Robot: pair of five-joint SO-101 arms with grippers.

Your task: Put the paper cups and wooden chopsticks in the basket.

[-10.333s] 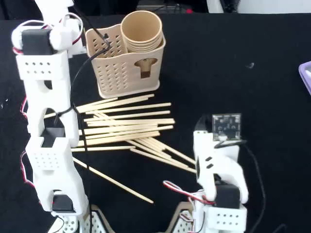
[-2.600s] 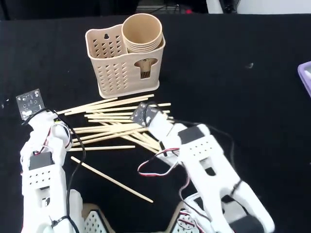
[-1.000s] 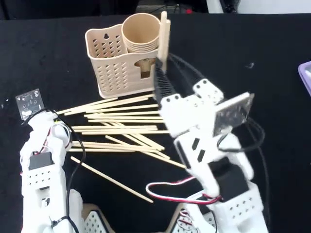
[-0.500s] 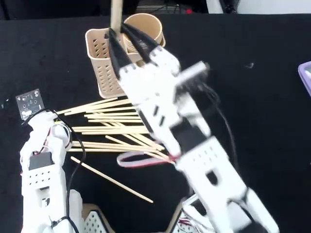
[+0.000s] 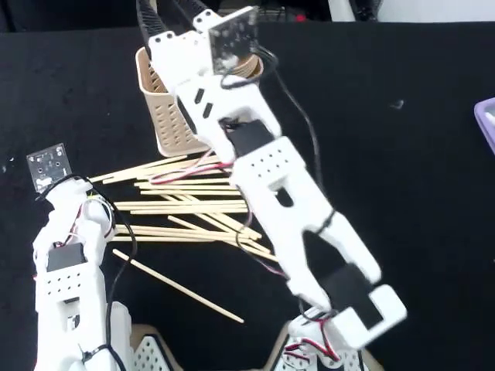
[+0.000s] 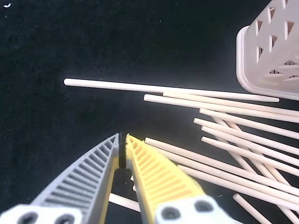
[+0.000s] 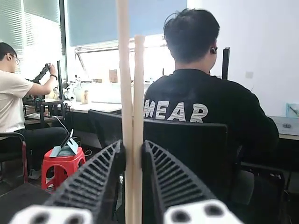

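My right gripper [image 7: 133, 150] is shut on two wooden chopsticks [image 7: 131, 88], which stand upright between its fingers. In the high view the right arm [image 5: 263, 178] stretches across the table, its gripper [image 5: 170, 11] above the beige basket [image 5: 166, 116]. A stack of paper cups [image 5: 251, 68] sits in the basket's right compartment, partly hidden by the arm. Several chopsticks [image 5: 182, 205] lie in a loose pile in front of the basket. My left gripper [image 6: 122, 140] is shut with nothing in it, low over the table beside the pile's left ends [image 6: 210, 116].
One chopstick [image 5: 178, 286] lies apart, nearer the arm bases. The left arm [image 5: 69, 255] stands at the front left. A purple object [image 5: 487, 120] shows at the right edge. The basket's corner [image 6: 271, 51] is close to the left gripper.
The right arm has swung up and to the left with the chopsticks, from beside the cups to over the basket's left side. The left arm has come down and drawn back.
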